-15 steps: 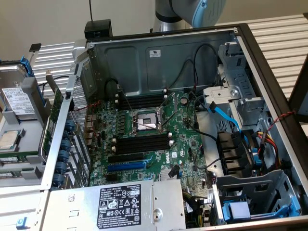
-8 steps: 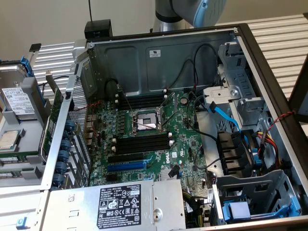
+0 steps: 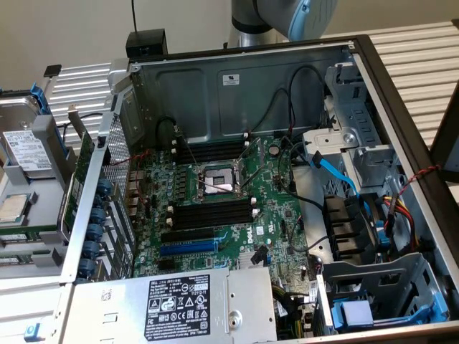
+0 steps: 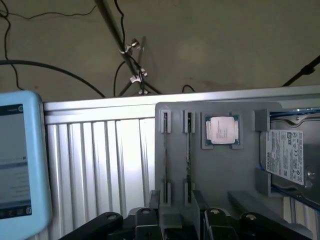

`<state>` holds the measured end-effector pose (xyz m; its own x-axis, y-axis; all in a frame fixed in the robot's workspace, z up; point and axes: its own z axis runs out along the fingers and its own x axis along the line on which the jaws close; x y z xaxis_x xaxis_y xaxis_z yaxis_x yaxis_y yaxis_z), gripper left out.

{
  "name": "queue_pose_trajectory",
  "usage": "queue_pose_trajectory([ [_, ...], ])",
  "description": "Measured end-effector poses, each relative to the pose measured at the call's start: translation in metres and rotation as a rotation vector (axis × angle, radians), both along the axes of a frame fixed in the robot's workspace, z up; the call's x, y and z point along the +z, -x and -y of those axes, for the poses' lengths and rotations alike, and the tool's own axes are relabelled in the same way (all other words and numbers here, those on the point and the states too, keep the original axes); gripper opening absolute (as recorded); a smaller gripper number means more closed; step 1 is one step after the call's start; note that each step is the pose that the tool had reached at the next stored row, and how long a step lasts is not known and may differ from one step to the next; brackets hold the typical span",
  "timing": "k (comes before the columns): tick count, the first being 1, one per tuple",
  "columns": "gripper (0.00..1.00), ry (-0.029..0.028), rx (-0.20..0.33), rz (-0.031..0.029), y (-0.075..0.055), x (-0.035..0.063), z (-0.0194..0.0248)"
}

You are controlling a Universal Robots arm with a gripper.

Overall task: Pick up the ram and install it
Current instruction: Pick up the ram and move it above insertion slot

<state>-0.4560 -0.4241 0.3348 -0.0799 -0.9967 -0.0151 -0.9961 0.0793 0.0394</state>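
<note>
Grey arm (image 3: 283,16): that's me in the exterior view, poking in at 12 o'clock behind the case (image 3: 237,86) back wall.
motherboard (image 3: 271,215): lying flat in the open case, with the CPU socket (image 3: 219,183) pretty much dead centre.
memory slots (image 3: 215,213): long black ones, one bank at 12 o'clock of the socket and one at 6.
tray (image 3: 50,154): grey, sitting outside the case at 9 o'clock, carrying a hard drive (image 3: 25,147) and a CPU chip (image 3: 14,208).
gripper (image 4: 177,202): wrist view now. Jaws are spread apart over the tray's edge, clamped on zilch.
ram (image 4: 188,150): thin stick seen edge-on, standing in the tray's clips just beside the CPU chip and lined up with the gap between my jaws. Touching or not, can't tell.
table (image 4: 100,160): ribbed metal under the tray.
</note>
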Motion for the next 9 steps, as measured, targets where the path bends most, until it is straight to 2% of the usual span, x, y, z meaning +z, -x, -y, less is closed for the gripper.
queue_pose_trajectory([
  [9,0.39,0.0,0.0,-0.0001,-0.001,-0.0165,0.0005],
])
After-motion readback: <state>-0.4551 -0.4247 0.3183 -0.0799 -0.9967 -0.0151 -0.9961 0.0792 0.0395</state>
